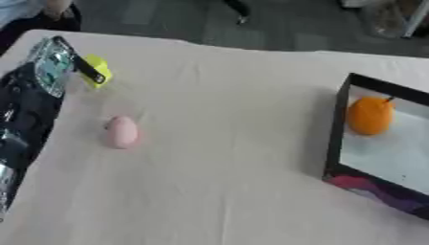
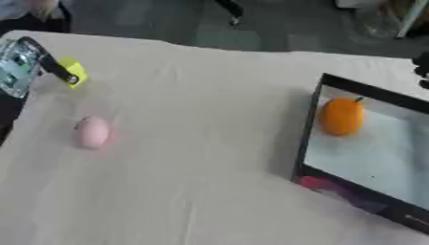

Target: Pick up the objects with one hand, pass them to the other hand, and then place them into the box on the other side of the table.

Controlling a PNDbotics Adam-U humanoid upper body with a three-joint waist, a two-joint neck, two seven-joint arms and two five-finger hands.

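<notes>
My left hand [image 1: 63, 62] is up at the far left of the worktop [image 1: 218, 167], its black fingers open at a small yellow object [image 1: 98, 70], which still rests on the cloth. Of my right hand [image 2: 422, 72] I see only a dark sliver at the right edge, and I cannot tell how its fingers stand. A pink egg-shaped object [image 1: 122, 132] lies on the cloth nearer me. Well apart on the right, the black-rimmed box [image 1: 339, 124] holds an orange fruit [image 1: 369, 115].
</notes>
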